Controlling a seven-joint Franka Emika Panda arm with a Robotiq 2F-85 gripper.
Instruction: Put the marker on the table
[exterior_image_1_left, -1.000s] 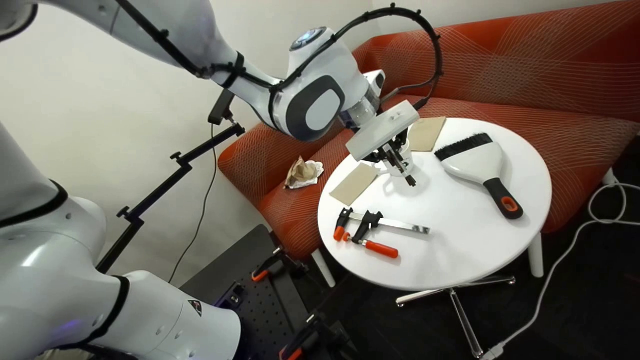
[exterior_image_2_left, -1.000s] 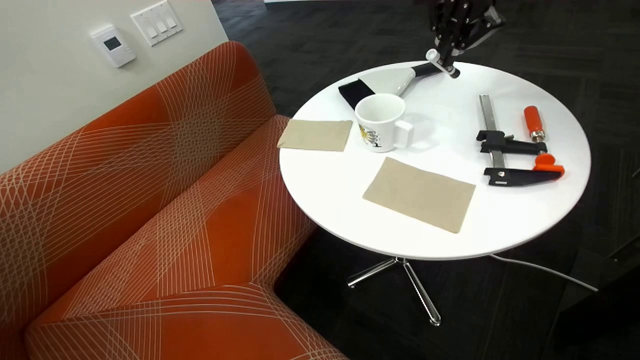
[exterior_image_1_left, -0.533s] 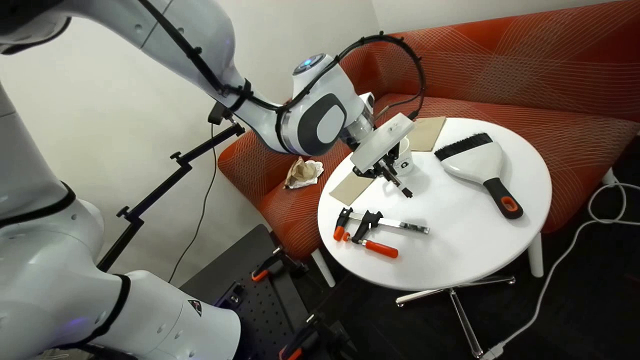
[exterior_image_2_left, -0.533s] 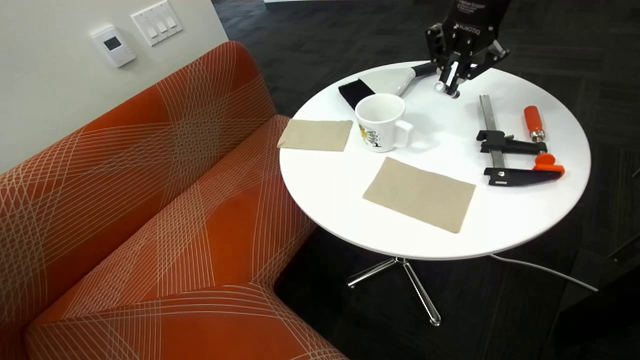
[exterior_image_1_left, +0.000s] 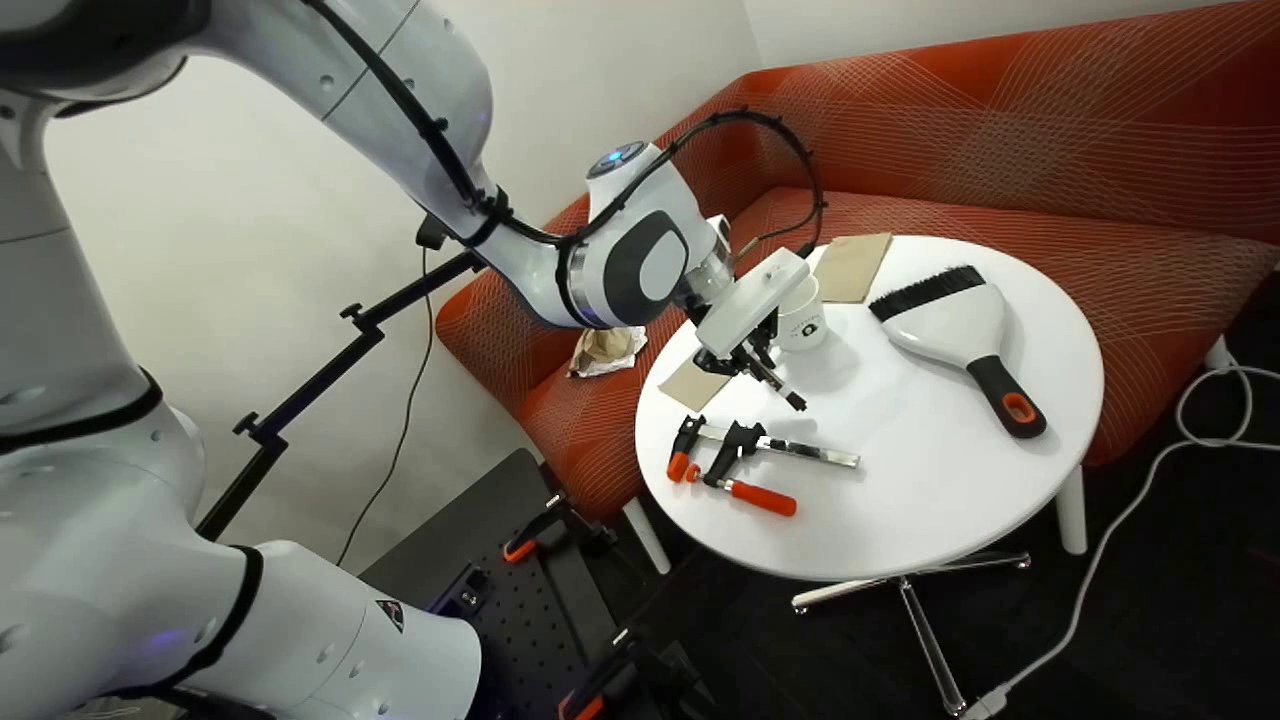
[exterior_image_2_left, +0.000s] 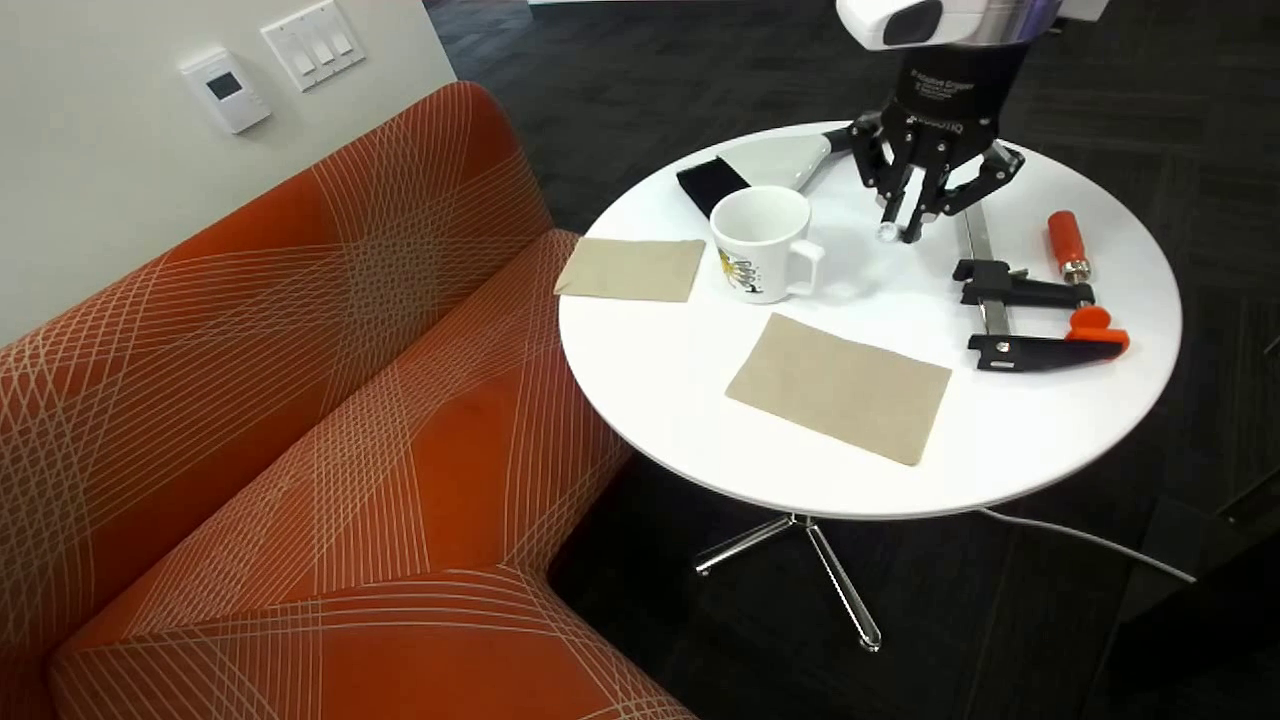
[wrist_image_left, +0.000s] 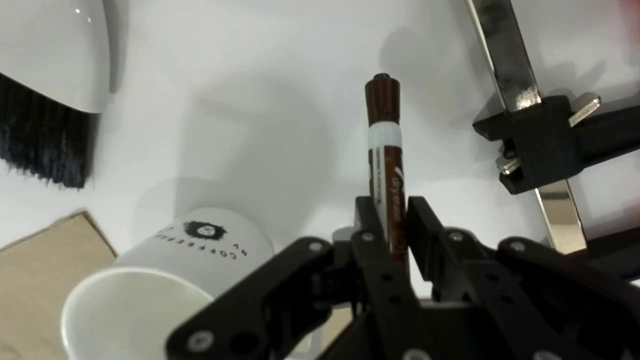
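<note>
The marker (wrist_image_left: 384, 132) has a dark brown-red cap and a white and brown-red "dry erase" body. My gripper (wrist_image_left: 389, 215) is shut on its body, and the cap points away from the fingers in the wrist view. In an exterior view the marker (exterior_image_1_left: 795, 400) slants down from the gripper (exterior_image_1_left: 755, 366). It also shows between the fingers of the gripper (exterior_image_2_left: 915, 205) in an exterior view. The table (exterior_image_1_left: 930, 490) has a round glossy white top, also seen in an exterior view (exterior_image_2_left: 660, 400). The marker appears held a little above it; its rear end is hidden by the gripper.
A white mug (exterior_image_2_left: 755, 240) stands close beside the gripper, also in the wrist view (wrist_image_left: 215, 245). A bar clamp (exterior_image_1_left: 740, 445) lies on the other side. A brush (exterior_image_1_left: 950, 330) and two brown napkins (exterior_image_2_left: 840, 390) (exterior_image_2_left: 630, 270) lie on the table. A rust-red sofa (exterior_image_1_left: 1000, 120) stands behind.
The arm has come down with the marker in the gripper, moving lower over the table and towards the clamp. The mug, clamp, brush and napkins have not moved.
</note>
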